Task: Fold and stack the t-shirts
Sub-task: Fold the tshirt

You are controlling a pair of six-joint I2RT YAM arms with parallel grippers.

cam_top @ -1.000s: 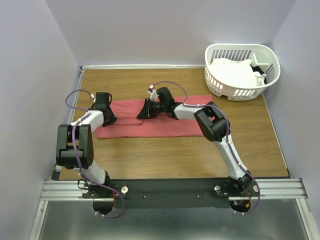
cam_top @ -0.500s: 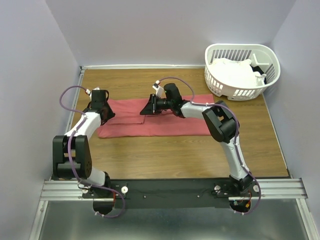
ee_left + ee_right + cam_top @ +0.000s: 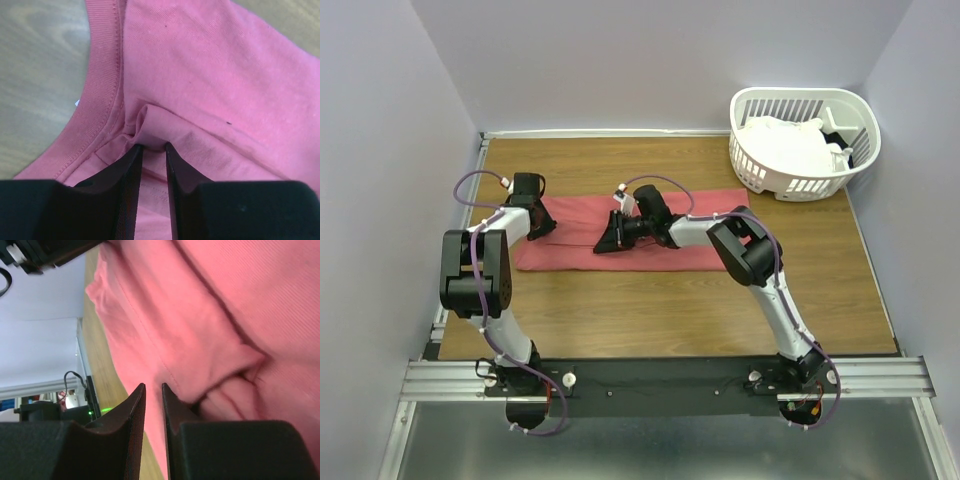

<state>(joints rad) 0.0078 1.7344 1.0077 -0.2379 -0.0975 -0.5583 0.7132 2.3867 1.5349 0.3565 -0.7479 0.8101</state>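
Note:
The coral-red t-shirt (image 3: 685, 252) lies as a long folded strip across the middle of the table. My left gripper (image 3: 542, 224) is at its left end by the ribbed collar (image 3: 102, 85). Its jaws are nearly together, with a raised ruck of cloth (image 3: 150, 122) pinched at the tips of the left gripper (image 3: 151, 145). My right gripper (image 3: 603, 240) is low over the strip's middle. The jaws of the right gripper (image 3: 153, 385) stand narrow with pink cloth filling the gap, beside a rolled fold (image 3: 227, 385). White t-shirts (image 3: 785, 145) are heaped in the basket.
The white slatted laundry basket (image 3: 798, 186) stands at the back right corner of the wooden table (image 3: 650, 310). Grey walls close in the left, back and right sides. The arms' base rail (image 3: 660, 378) runs along the near edge.
The right gripper swung toward the far side, then came back nearer and left over the shirt. The left arm's elbow shifted while its gripper stayed at the collar end. The shirt's outline barely changed.

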